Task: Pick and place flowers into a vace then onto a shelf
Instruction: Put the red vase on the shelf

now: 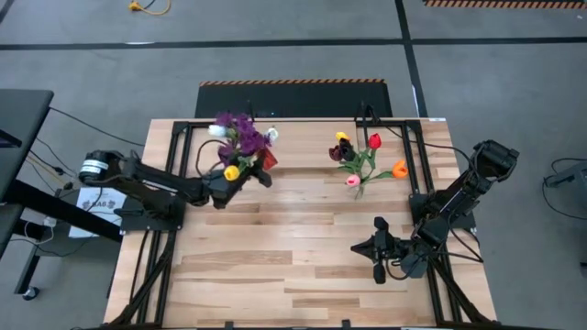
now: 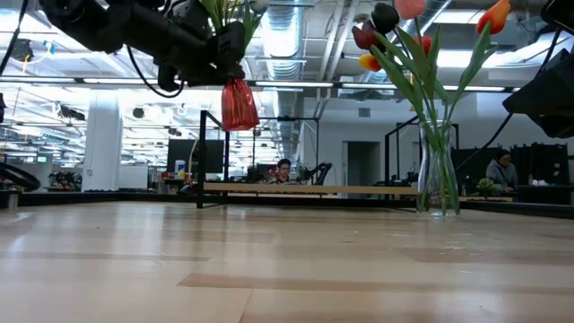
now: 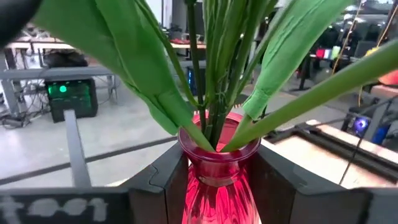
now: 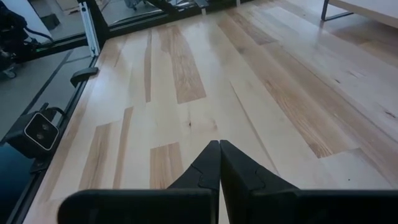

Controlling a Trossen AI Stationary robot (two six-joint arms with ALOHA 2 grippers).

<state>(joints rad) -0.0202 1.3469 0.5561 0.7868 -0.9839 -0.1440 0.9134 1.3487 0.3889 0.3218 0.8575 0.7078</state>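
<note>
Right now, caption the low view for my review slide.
Left gripper holds a red vase of flowers aloft; a clear vase of tulips stands on the table.

The red vase (image 3: 216, 180) holds green stems and leaves (image 3: 134, 59), with purple blossoms (image 1: 240, 131) on top. The clear vase (image 2: 438, 175) has red, orange, yellow, pink and maybe dark maroon tulips (image 1: 365, 158). The table (image 1: 303, 261) is light wood with stripes.

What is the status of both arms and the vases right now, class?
Left gripper shut on red glass vase of flowers, lifted clear of table. Right gripper shut, empty, low over wooden tabletop. Clear glass vase of tulips stands nearby.
</note>
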